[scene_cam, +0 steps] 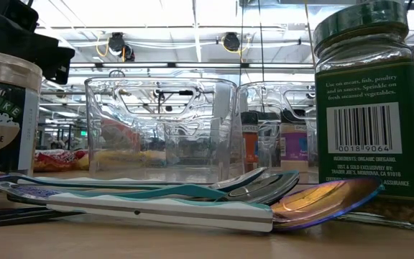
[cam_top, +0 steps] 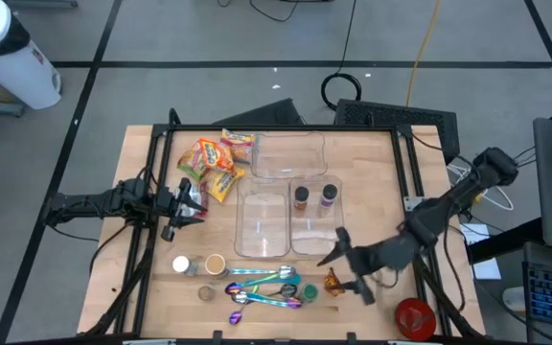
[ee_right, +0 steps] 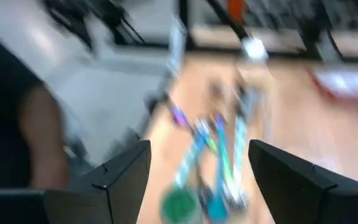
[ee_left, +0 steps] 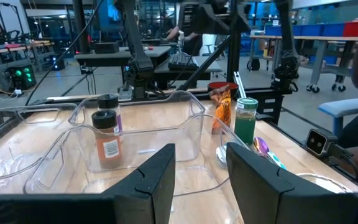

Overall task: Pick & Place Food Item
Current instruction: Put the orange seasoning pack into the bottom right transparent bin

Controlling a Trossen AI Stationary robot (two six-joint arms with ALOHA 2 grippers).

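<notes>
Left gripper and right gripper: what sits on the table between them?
In the high view, three clear plastic bins and two spice jars lie between the left gripper and the right gripper. Both grippers are open and empty.

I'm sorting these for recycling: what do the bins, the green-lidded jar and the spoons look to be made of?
Bins: clear, glossy plastic by the look; the table shows through and the rounded walls glint.
Green-lidded jar: probably clear glass with a printed paper label; the lid's material is unclear.
Spoons: bowls look like polished metal, some with a rainbow sheen; handles look like matte plastic.
</notes>
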